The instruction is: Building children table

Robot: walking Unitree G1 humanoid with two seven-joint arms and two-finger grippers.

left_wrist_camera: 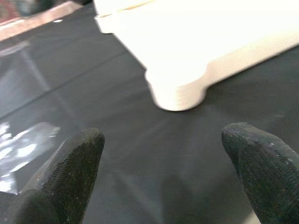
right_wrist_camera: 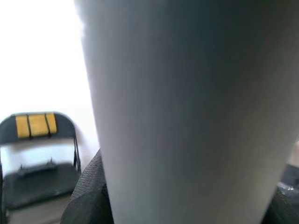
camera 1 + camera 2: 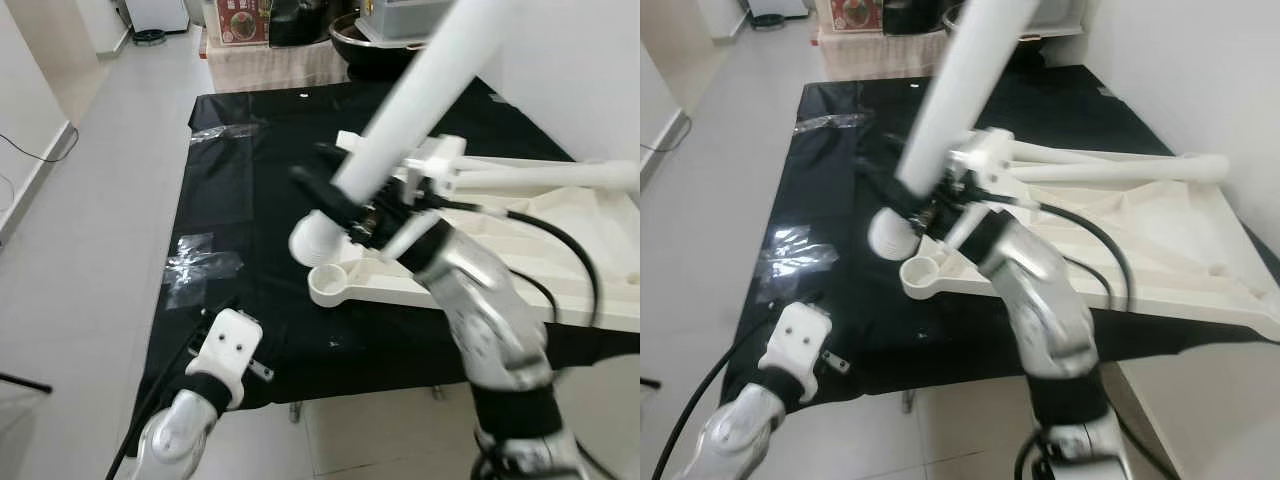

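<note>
Left eye view, right fingers (image 3: 335,195) gripping white table leg (image 3: 420,95), no legible writing

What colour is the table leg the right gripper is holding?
White; the table leg in the right gripper shows best in the right eye view.

Black cloth (image 3: 250,200) spread over the work surface, hanging over the near edge. Crossed strips of clear tape stuck on the cloth toward the left side; a second clear piece (image 3: 222,133) farther back, near the far left corner. Pale tiled floor (image 3: 90,250) along the left. Dark round bowl (image 3: 365,45) beyond the far edge of the cloth, beside a red-labelled box (image 3: 243,22). White wall (image 3: 1180,70) on the right. Black folding chair with a yellow backrest pad (image 2: 39,158) against a bright wall.
</note>
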